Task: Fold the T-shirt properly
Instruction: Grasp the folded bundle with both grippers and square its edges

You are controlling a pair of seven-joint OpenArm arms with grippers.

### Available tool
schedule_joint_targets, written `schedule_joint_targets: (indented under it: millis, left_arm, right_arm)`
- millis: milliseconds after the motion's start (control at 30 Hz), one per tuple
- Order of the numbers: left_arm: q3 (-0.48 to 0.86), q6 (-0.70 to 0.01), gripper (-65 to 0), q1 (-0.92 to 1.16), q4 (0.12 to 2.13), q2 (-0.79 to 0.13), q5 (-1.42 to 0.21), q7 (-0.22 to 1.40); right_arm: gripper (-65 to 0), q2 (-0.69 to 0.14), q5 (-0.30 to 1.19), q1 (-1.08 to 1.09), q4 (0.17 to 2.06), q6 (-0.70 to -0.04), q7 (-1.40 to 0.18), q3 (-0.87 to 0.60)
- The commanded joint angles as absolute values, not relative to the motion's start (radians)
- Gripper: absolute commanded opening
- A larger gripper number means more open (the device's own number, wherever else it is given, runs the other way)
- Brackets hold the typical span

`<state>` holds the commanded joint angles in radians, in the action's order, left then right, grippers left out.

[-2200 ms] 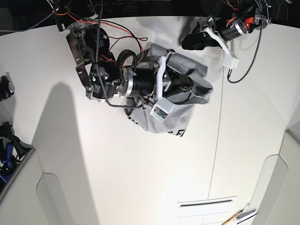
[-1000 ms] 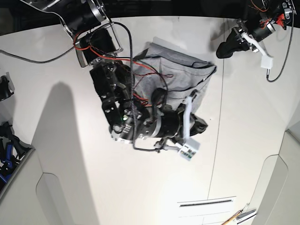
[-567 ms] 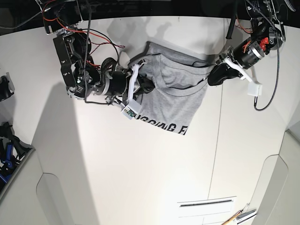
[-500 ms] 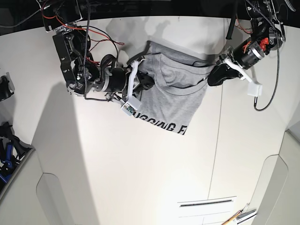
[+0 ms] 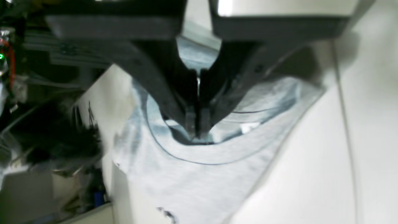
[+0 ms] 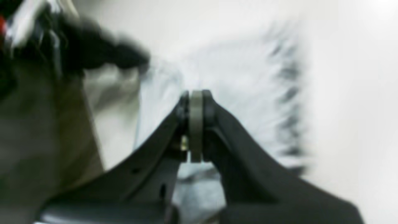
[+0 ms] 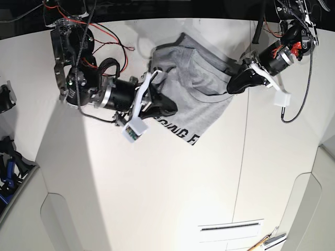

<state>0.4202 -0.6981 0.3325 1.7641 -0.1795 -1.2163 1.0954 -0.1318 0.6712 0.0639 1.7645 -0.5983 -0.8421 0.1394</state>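
Grey cloth lies bunched near the far edge of the white bench [image 7: 157, 198]: that is the T-shirt [image 7: 201, 99], with black letters showing at its near edge. Your left hand [image 7: 234, 85] is pinched tight on the shirt's right side. Your right hand [image 7: 168, 108] has its fingers pressed together, but you cannot tell if cloth is between them. Pull both hands apart slowly so the shirt lies flat. Do not tug hard, or it slips out.
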Motion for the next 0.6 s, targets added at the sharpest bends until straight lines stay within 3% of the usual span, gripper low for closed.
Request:
schedule_joint_targets:
  millis: [167,333,467,600]
  left_arm:
    - [0.326,-0.698,-65.0,0.349,1.764,-0.18,-1.159,1.129]
    - [0.156,-0.698,-65.0,0.352,1.764,-0.18,-1.076,1.11]
    - [0.092,-0.698,-65.0,0.352,1.764,-0.18,-0.916,1.055]
    - [0.093,-0.698,-65.0,0.352,1.764,-0.195,-0.746,1.014]
  right_arm:
    - [-65.0,-0.102,0.554,0.189,1.694,-0.598,-0.762,0.121]
    - [-65.0,-0.009,0.49,0.392,1.399,-0.599,-0.691,0.184]
    - [-65.0,0.038,0.458,0.51,1.156,-0.6,-0.692,0.304]
    - [-65.0,0.038,0.409,0.517,1.067,-0.603,-0.691,0.398]
